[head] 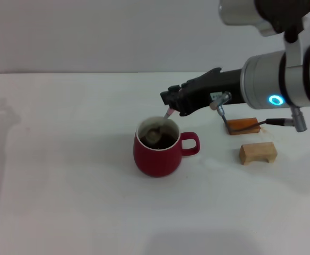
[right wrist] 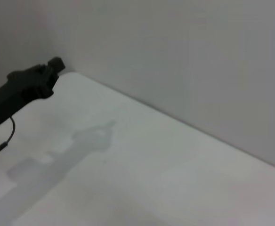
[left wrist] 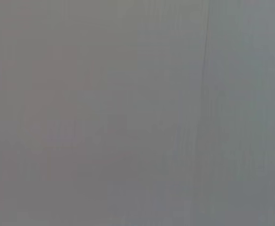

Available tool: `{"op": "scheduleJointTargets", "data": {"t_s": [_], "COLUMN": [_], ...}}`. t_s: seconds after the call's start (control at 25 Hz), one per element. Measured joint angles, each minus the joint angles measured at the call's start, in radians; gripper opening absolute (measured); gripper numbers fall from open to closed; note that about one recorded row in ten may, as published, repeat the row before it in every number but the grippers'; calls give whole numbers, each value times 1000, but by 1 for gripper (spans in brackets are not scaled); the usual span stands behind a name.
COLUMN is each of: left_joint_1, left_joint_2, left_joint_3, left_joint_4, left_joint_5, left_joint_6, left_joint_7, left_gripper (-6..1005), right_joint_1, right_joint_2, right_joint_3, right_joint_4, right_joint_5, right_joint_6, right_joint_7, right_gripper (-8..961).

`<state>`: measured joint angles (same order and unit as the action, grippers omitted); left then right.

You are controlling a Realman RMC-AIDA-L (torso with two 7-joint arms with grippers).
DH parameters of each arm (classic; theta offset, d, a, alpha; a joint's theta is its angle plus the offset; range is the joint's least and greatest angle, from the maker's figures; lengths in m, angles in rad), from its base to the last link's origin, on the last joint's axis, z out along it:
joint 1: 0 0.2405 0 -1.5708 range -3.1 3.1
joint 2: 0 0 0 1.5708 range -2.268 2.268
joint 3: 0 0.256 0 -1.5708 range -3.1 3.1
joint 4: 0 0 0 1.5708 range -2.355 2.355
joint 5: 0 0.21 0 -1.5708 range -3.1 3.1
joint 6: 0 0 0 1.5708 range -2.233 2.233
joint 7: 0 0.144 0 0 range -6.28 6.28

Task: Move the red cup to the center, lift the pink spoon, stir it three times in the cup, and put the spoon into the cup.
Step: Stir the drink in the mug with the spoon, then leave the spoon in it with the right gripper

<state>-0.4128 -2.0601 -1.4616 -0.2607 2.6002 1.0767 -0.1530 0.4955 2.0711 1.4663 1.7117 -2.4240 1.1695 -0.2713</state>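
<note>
The red cup (head: 156, 151) stands upright near the middle of the white table (head: 65, 175), handle pointing right. My right gripper (head: 172, 105) hovers just above and behind the cup's rim, shut on the pale pink handle of the pink spoon (head: 168, 113). The spoon slants down into the cup, and its lower end lies inside against the dark contents. In the right wrist view the black left gripper (right wrist: 29, 87) shows over the table; neither cup nor spoon shows there. The left gripper is out of the head view; the left wrist view shows only plain grey.
Two small wooden blocks lie to the right of the cup: a reddish-brown one (head: 243, 126) under my right forearm and a pale one (head: 258, 152) nearer the front. A grey wall (head: 91, 32) backs the table.
</note>
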Motion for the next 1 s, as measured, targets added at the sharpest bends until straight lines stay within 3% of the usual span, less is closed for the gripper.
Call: {"op": "scheduleJointTargets", "data": {"t_s": [0.28, 0.6, 1.0], "left_joint_1": [1, 2, -1], "left_joint_2": [0, 0, 0], "left_joint_3": [-11, -19, -21], "left_joint_4": [1, 2, 2], "left_joint_5": [0, 0, 0], "left_joint_6": [0, 0, -1], "left_joint_7": [0, -2, -2], "left_gripper": [-2, -2, -2], "right_joint_1": [58, 177, 287], "right_joint_2": [1, -1, -4], "right_joint_3": [22, 102, 108], "right_joint_4": [-89, -293, -398], "right_joint_5": [10, 60, 68], "right_joint_6": [0, -1, 22], "right_joint_7": [-32, -120, -146], "right_gripper": [133, 134, 134]}}
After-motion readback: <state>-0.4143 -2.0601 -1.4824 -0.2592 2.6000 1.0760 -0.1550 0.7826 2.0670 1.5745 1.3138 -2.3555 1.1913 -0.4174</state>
